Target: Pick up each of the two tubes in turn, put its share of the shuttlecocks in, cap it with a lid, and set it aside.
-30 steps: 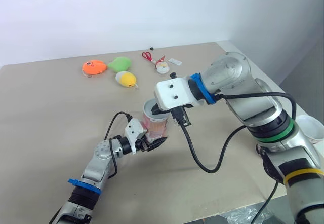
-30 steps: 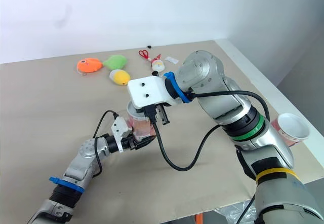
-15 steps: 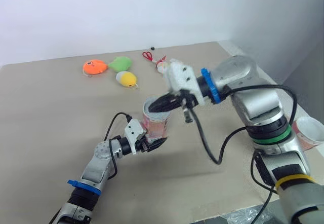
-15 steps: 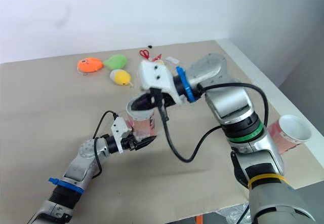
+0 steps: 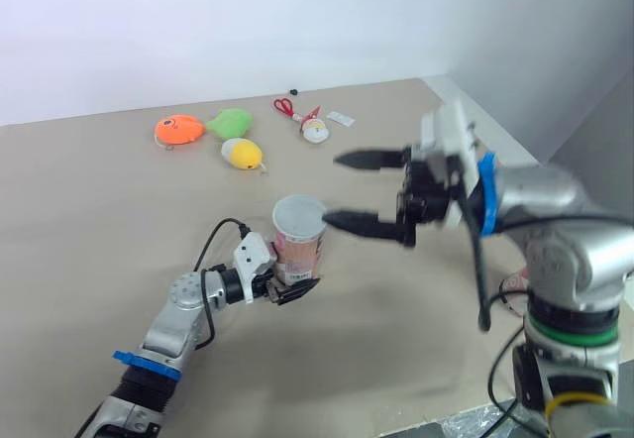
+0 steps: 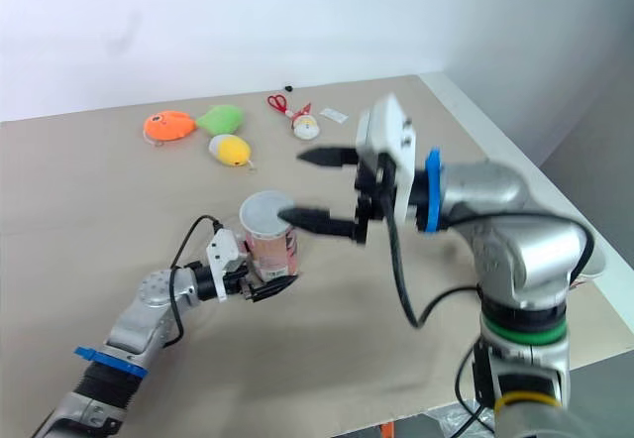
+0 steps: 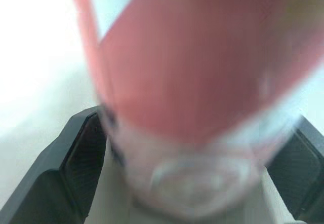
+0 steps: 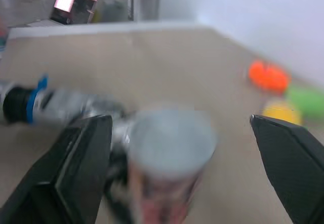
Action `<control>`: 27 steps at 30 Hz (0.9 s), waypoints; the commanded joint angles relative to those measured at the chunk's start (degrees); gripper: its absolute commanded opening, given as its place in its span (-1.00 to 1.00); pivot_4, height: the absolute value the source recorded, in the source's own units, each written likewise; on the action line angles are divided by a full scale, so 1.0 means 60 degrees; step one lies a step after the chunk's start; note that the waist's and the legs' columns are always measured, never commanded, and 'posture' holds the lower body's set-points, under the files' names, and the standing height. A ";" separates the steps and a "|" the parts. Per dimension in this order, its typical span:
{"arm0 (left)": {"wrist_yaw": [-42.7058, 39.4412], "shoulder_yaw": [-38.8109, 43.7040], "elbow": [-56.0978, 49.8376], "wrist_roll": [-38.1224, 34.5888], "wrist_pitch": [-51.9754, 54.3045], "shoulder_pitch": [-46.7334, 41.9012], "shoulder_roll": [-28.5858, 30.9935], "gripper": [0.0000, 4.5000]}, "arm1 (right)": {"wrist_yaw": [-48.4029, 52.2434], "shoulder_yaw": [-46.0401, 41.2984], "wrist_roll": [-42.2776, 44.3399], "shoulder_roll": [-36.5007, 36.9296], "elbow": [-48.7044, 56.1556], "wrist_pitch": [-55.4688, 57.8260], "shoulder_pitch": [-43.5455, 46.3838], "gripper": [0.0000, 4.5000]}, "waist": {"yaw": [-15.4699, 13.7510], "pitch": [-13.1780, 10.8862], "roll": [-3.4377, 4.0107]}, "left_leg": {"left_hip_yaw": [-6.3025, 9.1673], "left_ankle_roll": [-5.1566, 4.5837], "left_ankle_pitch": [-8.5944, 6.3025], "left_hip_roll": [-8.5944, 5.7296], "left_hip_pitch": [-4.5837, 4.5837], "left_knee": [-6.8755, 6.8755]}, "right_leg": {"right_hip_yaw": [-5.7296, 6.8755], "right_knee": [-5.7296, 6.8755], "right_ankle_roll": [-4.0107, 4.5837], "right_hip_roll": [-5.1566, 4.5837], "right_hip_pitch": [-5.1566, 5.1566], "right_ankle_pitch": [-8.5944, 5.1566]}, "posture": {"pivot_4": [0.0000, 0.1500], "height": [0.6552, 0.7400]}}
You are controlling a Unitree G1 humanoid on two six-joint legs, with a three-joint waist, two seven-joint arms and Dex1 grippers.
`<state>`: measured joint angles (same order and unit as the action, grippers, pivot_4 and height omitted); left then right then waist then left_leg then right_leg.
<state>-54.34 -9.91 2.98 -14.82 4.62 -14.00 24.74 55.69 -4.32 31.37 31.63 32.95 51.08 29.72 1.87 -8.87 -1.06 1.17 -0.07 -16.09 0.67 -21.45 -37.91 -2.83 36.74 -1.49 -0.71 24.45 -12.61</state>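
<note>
At the centre of the head view, the left gripper (image 5: 285, 283) is open around the base of the red-and-white cylindrical tube (image 5: 296, 248). The tube stands upright with a pale round lid (image 5: 298, 214) over its mouth. Just right of it hangs the right gripper (image 5: 334, 190), spread wide and holding nothing. Its lower black finger (image 5: 362, 224) is close to the lid, so a sideways sweep could dislodge the lid or tip the tube. Whether the lid is fully seated cannot be told.

tube (image 5: 297, 247) between left hand's open fingers | right hand (image 5: 334, 190) right of tube | toys (image 5: 244, 153) behind
</note>
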 commanded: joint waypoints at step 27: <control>-0.1939 0.0143 -0.1303 -0.1130 0.2181 -0.0752 0.1371 1.00 | -0.1595 0.3150 -0.3307 -0.2156 -0.4156 -0.6691 -0.2518 0.60 | 0.0082 -0.0163 -0.0073 | -0.0003 0.0033 -0.0014 -0.0014 -0.0008 0.0010 | -0.0003 0.0003 0.0012 -0.0023 0.0006 -0.0017 | 1.00 1.00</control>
<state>-65.61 -9.25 -3.96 -21.36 18.63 -18.05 32.67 46.16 14.75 11.16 19.12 7.07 12.13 14.03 2.36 -9.85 -1.50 1.15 0.13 -16.18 0.59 -21.49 -37.85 -2.85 36.76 -1.41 -0.85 24.48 -12.70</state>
